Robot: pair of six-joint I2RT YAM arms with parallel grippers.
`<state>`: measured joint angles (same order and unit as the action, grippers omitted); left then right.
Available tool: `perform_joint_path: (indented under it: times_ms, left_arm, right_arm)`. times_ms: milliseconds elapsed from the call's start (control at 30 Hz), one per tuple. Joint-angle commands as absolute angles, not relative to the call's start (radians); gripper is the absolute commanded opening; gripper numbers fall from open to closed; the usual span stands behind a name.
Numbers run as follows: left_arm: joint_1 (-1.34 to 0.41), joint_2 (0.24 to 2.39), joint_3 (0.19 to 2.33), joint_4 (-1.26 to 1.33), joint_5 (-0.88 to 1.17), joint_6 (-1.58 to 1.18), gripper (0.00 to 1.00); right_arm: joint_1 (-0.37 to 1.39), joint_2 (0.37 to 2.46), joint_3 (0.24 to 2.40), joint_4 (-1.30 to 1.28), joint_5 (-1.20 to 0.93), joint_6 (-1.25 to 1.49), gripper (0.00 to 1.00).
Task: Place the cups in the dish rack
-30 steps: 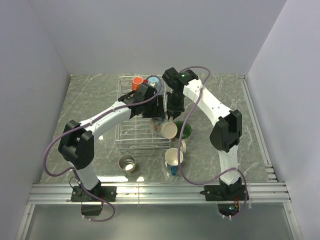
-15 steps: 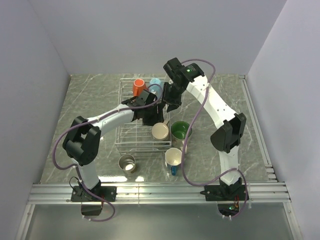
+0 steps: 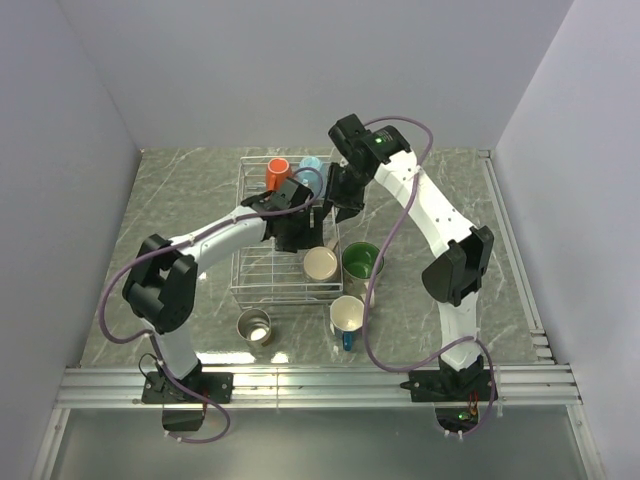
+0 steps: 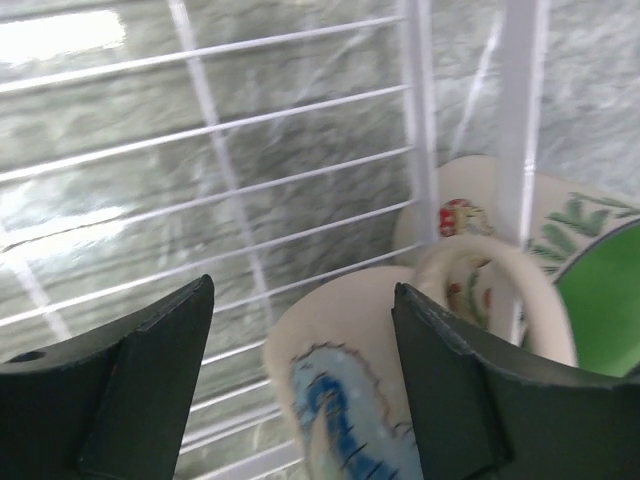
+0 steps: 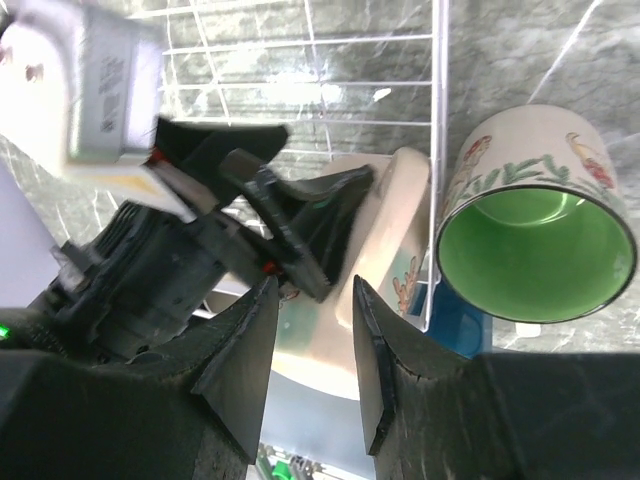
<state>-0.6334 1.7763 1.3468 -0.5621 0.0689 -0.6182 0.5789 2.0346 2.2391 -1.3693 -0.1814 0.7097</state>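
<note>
AT THE RACK: Left gripper [image 4: 302, 292], fingers spread and empty, hangs just above the beige mug [image 3: 320, 263], which stands upside down at its 5 o'clock, apparently inside the near-right corner of the dish rack [image 3: 262, 270]. Right gripper [image 5: 312, 290], slightly parted, sits farther off. Mug: cream glaze, blue motif.

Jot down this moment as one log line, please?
left gripper: open over beige cup | beige cup: inside dish rack | right gripper: open, empty | outside rack: green-inside cup, steel cup
</note>
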Motion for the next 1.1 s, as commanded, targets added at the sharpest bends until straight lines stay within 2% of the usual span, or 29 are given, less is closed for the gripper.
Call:
perform_joint_path:
  times_ms: [0,400,633,1067]
  left_arm:
    - [-0.632,1.710,1.384,-0.692,0.003,-0.587,0.80]
    - [-0.592,1.681,1.574,-0.888,-0.110,-0.578,0.86]
    - [-0.572,1.669,1.724,-0.974,-0.147,-0.569,0.87]
    - [-0.571,1.560,1.729,-1.040,-0.189,-0.649,0.87]
  right_arm:
    - [0.558,1.964,2.263,-1.420,-0.150,0.692,0.43]
    - [0.503,1.919,2.209,-1.401,-0.089,0.634,0.43]
    - [0.413,1.750,1.820,-1.241,-0.084,0.588,0.43]
    - [0.365,1.600,1.502,-1.140,-0.034,0.519,0.43]
